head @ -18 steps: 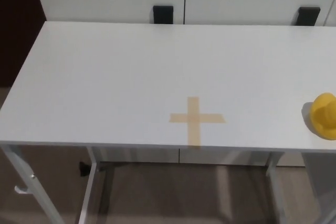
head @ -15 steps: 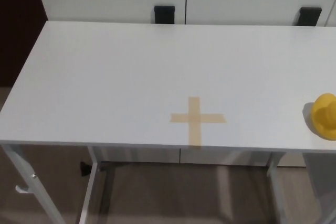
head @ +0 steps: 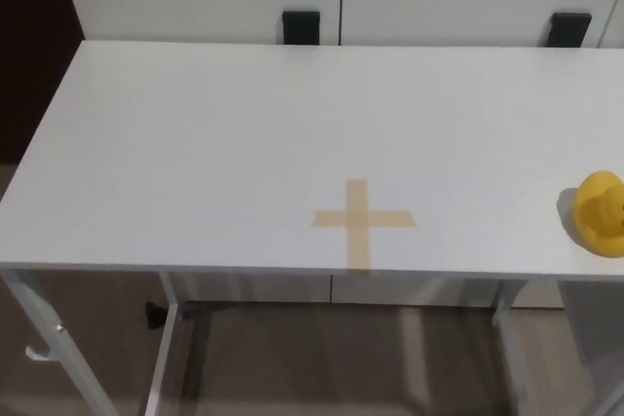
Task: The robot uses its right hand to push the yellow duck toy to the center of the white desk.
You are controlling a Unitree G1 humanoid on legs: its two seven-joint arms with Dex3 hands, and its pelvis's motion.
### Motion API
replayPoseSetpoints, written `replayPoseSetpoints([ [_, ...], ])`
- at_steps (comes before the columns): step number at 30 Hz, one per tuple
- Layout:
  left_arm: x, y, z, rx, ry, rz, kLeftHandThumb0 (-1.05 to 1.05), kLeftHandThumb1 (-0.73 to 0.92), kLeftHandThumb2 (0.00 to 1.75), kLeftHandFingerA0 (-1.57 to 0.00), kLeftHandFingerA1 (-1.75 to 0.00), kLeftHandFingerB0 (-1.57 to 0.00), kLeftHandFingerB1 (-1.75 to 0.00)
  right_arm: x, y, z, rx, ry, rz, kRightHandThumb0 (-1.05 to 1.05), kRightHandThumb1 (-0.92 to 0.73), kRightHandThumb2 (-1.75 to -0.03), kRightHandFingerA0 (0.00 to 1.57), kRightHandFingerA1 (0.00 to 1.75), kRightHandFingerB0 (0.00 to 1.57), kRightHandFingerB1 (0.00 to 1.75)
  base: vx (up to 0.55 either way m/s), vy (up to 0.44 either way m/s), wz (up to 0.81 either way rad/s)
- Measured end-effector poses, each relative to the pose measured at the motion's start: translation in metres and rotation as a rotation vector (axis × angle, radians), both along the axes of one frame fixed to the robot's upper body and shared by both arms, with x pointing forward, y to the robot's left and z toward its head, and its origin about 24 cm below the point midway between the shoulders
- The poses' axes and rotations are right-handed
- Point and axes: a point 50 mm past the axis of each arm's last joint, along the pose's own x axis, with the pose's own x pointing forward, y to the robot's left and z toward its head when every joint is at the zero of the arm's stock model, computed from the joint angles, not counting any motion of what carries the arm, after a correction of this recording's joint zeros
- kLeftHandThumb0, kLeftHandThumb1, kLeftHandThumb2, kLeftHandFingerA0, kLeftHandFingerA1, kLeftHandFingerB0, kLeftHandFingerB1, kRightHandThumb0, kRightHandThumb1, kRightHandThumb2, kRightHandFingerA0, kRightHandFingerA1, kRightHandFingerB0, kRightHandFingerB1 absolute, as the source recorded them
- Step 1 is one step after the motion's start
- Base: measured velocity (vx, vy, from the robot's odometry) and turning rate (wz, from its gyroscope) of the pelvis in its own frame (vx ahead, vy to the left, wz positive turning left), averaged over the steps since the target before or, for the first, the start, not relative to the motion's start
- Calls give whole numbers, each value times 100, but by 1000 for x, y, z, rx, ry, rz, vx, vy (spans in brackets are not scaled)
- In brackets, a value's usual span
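Left hand: no part of it shows in the head view, so nothing can be said of its fingers.
Desk [head: 195,143]: white top filling most of the view, on pale metal legs, its near edge running across the lower part of the picture.
Black brackets: one [head: 301,26] behind the desk's far edge, beyond the cross; a second [head: 569,28] behind the far edge, further right.
Tape cross [head: 363,220]: tan, stuck flat on the desk near its near edge, its lower arm reaching that edge.
Yellow duck toy [head: 601,212]: upright on the desk, well right of the tape cross, partly cut by the picture's right border.
Right hand: also out of view; its state cannot be told.
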Motion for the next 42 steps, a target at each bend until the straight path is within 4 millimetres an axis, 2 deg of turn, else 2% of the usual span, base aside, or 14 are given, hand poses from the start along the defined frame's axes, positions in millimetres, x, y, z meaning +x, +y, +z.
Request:
replayPoseSetpoints([
  [2, 2, 0, 0, 0, -5, -2, -17, 61, 75, -89, -88, -87, -89, 17, -3, 19, -32, -68, 21, -74, -59, -100, 1, 33, 1, 25, 3, 2, 3],
  [3, 2, 0, 0, 0, -8, -2, -16, 60, 78, -89, -87, -89, -90, 25, -3, 27, -46, -98, 35, -78, -76, -65, 0, 44, 0, 33, 0, 0, 0],
  [5, 1, 0, 0, -1, -4, 1, -16, 60, 78, -89, -87, -89, -90, 40, 0, 37, -63, -145, 67, -78, -76, -65, 0, 44, 0, 33, 0, 0, 0],
  [6, 1, -1, 0, -3, -5, 1, -14, 60, 78, -90, -87, -86, -87, 53, 4, 50, -84, -194, 100, -41, -42, -103, 1, 54, 0, 53, 0, 0, 0],
  [8, 2, -1, 0, -3, -8, 1, -14, 60, 78, -90, -87, -86, -87, 62, 7, 58, -98, -225, 121, -41, -42, -103, 1, 54, 0, 53, 9, -1, 5],
  [9, -1, -1, -1, -3, 0, 6, -13, 56, 87, -90, -89, -88, -91, 78, 15, 66, -113, -256, 167, -78, -77, -63, 8, 58, 8, 46, 16, -1, -8],
  [15, 2, 0, 0, -4, -17, 14, -13, 57, 81, -90, -87, -90, -91, 125, 50, 90, -171, -331, 335, -71, -61, -95, 1, 39, 3, 32, 0, 0, 0],
  [17, 3, -1, 0, -5, -19, 14, -13, 57, 81, -90, -87, -90, -91, 141, 68, 91, -172, -334, 407, -71, -61, -95, 1, 39, 3, 32, 0, 0, 0],
  [18, 4, -1, 0, -6, -22, 13, -14, 66, 72, -86, -70, -83, -59, 145, 74, 91, -173, -332, 428, -71, -62, -98, 2, 39, 1, 27, -3, 3, 6],
  [31, 3, -2, -1, -5, -13, 4, -13, 66, 75, -85, -71, -83, -62, 184, 129, 71, -129, -281, 596, -75, -63, -98, 6, 46, 4, 35, 0, 0, 0],
  [32, 4, -2, -1, -5, -14, 3, -14, 65, 72, -88, -70, -84, -59, 185, 132, 69, -127, -274, 604, -37, -51, -107, 0, 50, 0, 50, 0, 0, 0],
  [37, 5, -2, 0, -5, -17, 2, -14, 65, 72, -88, -70, -84, -59, 191, 148, 45, -100, -188, 637, -37, -51, -107, 0, 50, 0, 50, 0, 0, 0],
  [38, 5, -2, 0, -5, -17, 2, -13, 64, 71, -89, -72, -87, -60, 192, 148, 44, -99, -183, 637, -65, -79, -63, 21, 36, 17, 29, 0, 0, 0],
  [42, 4, -2, -1, -5, -16, 2, -16, 68, 68, -87, -69, -84, -60, 192, 151, 37, -99, -155, 638, -66, -79, -63, 22, 39, 18, 31, 0, 0, 0],
])
